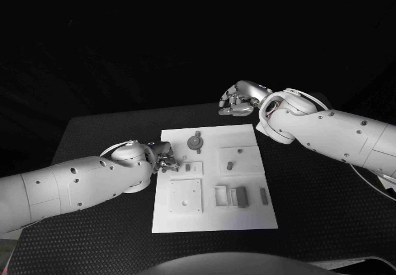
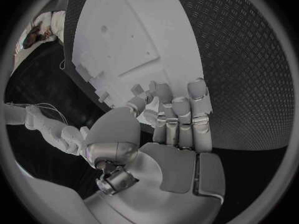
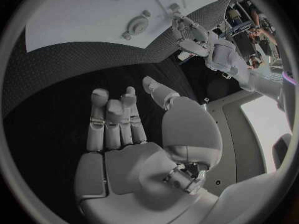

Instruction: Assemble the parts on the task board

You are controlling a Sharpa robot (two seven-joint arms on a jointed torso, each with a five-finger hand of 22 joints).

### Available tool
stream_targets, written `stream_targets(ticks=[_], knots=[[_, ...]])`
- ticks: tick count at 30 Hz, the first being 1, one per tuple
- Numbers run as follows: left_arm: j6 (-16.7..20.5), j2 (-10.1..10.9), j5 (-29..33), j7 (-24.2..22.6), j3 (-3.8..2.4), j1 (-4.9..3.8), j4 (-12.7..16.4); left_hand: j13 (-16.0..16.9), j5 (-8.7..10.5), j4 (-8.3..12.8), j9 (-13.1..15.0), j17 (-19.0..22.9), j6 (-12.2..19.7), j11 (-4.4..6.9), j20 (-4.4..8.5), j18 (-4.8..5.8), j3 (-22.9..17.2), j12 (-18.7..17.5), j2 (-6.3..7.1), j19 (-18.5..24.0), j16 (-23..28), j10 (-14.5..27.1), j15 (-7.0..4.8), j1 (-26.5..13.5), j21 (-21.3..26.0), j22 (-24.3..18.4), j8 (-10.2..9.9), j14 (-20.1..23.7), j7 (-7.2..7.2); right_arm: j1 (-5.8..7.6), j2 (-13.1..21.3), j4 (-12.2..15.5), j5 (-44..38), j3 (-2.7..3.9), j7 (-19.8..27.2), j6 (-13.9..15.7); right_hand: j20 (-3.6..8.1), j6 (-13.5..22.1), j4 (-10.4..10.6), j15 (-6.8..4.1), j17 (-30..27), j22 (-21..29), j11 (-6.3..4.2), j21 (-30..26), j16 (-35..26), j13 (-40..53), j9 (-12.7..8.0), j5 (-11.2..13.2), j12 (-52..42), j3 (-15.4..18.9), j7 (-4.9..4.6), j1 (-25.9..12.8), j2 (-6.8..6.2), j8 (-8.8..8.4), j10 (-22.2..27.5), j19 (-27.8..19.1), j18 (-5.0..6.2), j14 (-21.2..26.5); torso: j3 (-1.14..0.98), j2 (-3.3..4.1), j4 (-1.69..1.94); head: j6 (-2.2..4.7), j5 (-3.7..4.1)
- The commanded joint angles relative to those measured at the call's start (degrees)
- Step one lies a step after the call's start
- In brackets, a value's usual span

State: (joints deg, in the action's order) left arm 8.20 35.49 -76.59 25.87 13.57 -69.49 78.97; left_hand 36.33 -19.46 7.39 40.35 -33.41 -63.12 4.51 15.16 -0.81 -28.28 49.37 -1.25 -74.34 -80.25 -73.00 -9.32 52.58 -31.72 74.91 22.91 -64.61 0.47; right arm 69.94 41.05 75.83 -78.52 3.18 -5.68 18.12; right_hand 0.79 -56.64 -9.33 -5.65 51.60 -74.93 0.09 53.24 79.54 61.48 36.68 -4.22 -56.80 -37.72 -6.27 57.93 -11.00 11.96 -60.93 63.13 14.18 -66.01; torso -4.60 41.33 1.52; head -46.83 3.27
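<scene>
Black textured counter [image 1: 313, 200], white task board [image 1: 210, 220] at frame centre. Grey parts lie loose lower right of the board [image 1: 241, 196]; round part [image 1: 195, 141] near its top. Assembly seems barely begun. Left robot hand [image 1: 162, 159] at board's left edge, fingers together; cannot tell any grip. Right robot hand [image 1: 241, 100] hovers upper right; its wrist view shows fingers loosely curled, empty.

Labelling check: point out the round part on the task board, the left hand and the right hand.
round part [image 1: 195, 141], head view, centre of the disc
left hand [image 1: 163, 157], head view, middle of the hand at the board's edge
right hand [image 1: 242, 98], head view, middle of the hand
</scene>
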Motion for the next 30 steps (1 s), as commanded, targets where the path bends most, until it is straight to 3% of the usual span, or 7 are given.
stream_targets(ticks=[1, 19, 30], knots=[[-1.38, -0.47, -0.24, -0.66, 0.1, 0.17, 0.41, 0.07, -0.2, 6.14, 0.14, 0.0, -1.53, 0.04, 0.32, -0.72, -6.41, 0.3, 0.31, -0.29, -0.2, -0.48, -0.92, 0.34, -0.33, 1.1, 0.39, -0.91, 1.19, -0.01, 0.0, 0.07, 0.01, 0.03, 0.34, -0.61, 0.11, -0.01, 0.41, -0.06, -0.07, -0.86, 0.23, -0.15, -0.12, -0.09, -0.07, -0.11, -0.32, -0.06, -0.41, -0.25, 0.49, 0.03, -0.06, 0.35, 0.82, -0.02, -0.03, -0.02, -0.04, -0.03, -0.02], [-1.2, -1.0, -0.26, -0.86, 0.09, 0.17, 0.5, 0.29, -0.12, 5.54, 0.33, -0.09, -1.94, 0.24, 0.43, -0.77, -5.97, 0.49, 1.04, -0.63, -0.46, -0.85, -1.11, 0.07, -0.58, 1.13, 0.54, -1.25, 1.0, -0.01, 0.07, 0.11, 0.01, 0.03, 0.3, -0.66, 0.12, 0.0, 0.41, -0.07, -0.08, -0.86, 0.23, -0.15, -0.12, -0.1, -0.07, -0.11, -0.32, -0.06, -0.41, -0.25, 0.5, 0.03, -0.06, 0.35, 0.82, -0.02, 0.01, 0.02, 0.01, 0.06, 0.16], [-1.18, -1.01, -0.25, -0.99, 0.09, 0.17, 0.51, 0.47, 0.4, 4.14, 0.5, -0.09, -2.14, 0.34, 0.52, -0.81, -5.39, 0.47, 2.41, -0.72, -0.52, -0.96, -1.22, -0.85, -0.65, 1.09, 0.53, -1.36, 0.88, -0.01, 0.0, 0.05, 0.01, 0.03, 0.31, -0.67, 0.12, 0.01, 0.4, -0.07, -0.08, -0.86, 0.23, -0.16, -0.12, -0.1, -0.07, -0.11, -0.32, -0.06, -0.41, -0.24, 0.49, 0.03, -0.06, 0.35, 0.82, -0.02, 0.04, 0.02, 0.03, 0.06, 0.34]])
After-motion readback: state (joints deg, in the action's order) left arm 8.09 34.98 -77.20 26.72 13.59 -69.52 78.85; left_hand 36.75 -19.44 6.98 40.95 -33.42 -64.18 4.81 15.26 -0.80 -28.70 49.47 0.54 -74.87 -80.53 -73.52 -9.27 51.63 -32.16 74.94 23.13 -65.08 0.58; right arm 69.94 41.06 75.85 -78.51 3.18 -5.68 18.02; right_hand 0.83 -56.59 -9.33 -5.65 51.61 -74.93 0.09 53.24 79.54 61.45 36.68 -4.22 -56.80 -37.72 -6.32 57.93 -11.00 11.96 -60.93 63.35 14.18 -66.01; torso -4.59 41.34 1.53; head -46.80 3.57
